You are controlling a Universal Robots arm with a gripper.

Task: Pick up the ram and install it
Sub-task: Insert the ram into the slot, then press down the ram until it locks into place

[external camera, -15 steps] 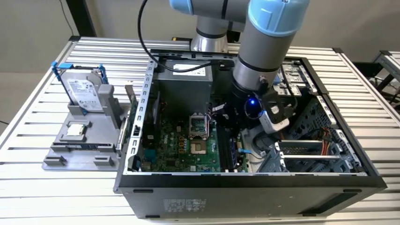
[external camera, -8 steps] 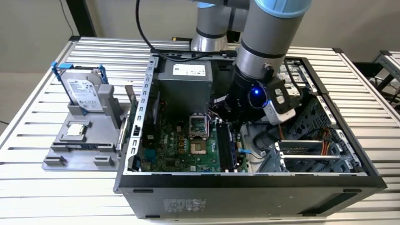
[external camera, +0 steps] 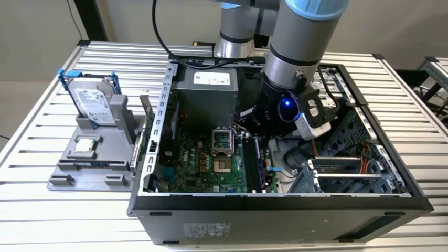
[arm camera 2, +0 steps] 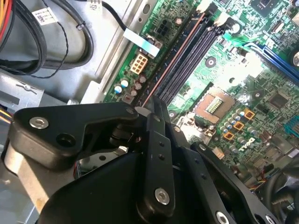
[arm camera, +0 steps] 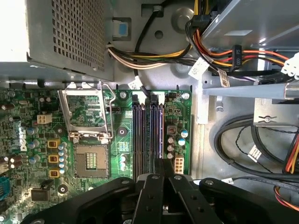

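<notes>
The ram is a thin stick seen edge-on, running along the outermost of the dark memory slots on the green motherboard. My gripper is shut on its near end. In the first wrist view the gripper sits at the end of the slots, with the ram lined up over the slot nearest the board's edge. Whether it is fully seated I cannot tell. In the exterior view the arm's wrist reaches down into the open computer case above these slots.
The open processor socket lies beside the slots, and the power supply stands behind. Cable bundles and a drive cage crowd the other side. Outside the case, a grey holder carries a hard drive and a small square chip.
</notes>
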